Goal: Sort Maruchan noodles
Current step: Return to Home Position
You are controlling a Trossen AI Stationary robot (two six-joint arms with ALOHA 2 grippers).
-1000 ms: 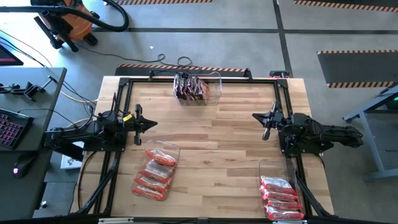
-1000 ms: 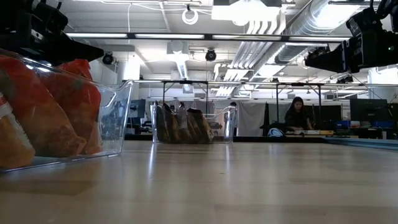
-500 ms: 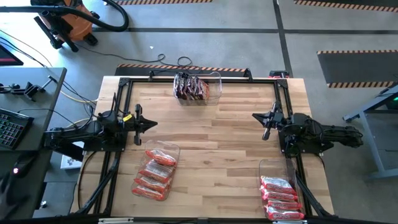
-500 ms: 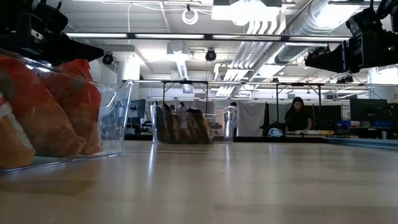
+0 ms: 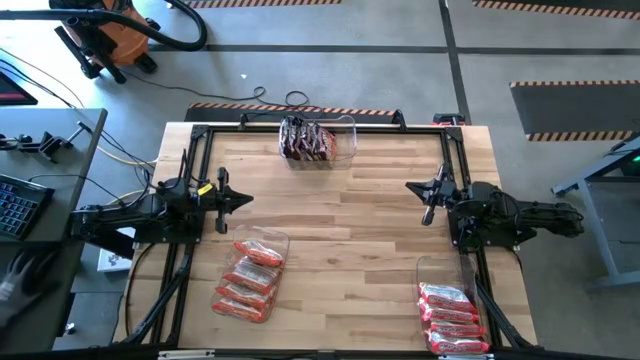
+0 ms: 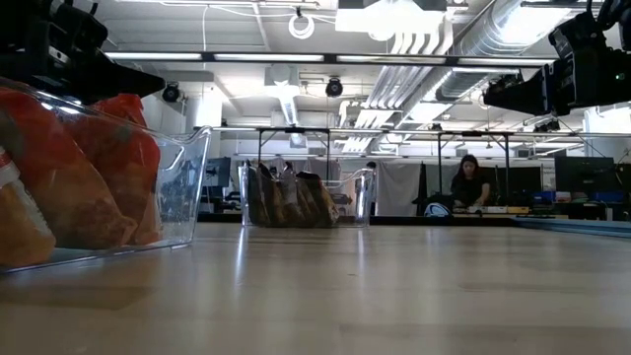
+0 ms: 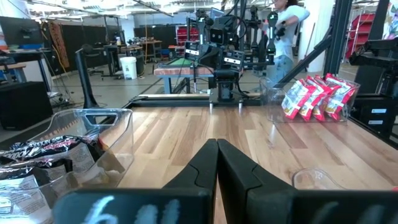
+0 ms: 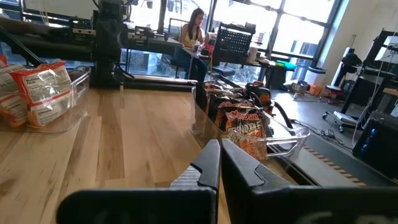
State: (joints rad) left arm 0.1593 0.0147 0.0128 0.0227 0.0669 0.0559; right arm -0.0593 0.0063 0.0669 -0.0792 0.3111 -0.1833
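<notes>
On the worktop, seen from above, nothing had shifted since a second earlier. The left arm lay at 9 o'clock and the right arm at 3 o'clock, both pointing inward. The dark packets sat in the far bin at 12 o'clock. The orange packets sat in the near-left bin at 7 o'clock, and the red-and-white packets in the near-right bin at 5 o'clock. The keyboard off the 9 o'clock edge had lost its pink glow.

At worktop height the picture matched the earlier one. The orange packets were at 9 o'clock, the dark packets were at centre, and a seated person was far behind at 3 o'clock.

From the left wrist, the left jaws were pressed together with nothing between them. From the right wrist, the right jaws were likewise closed and empty.
</notes>
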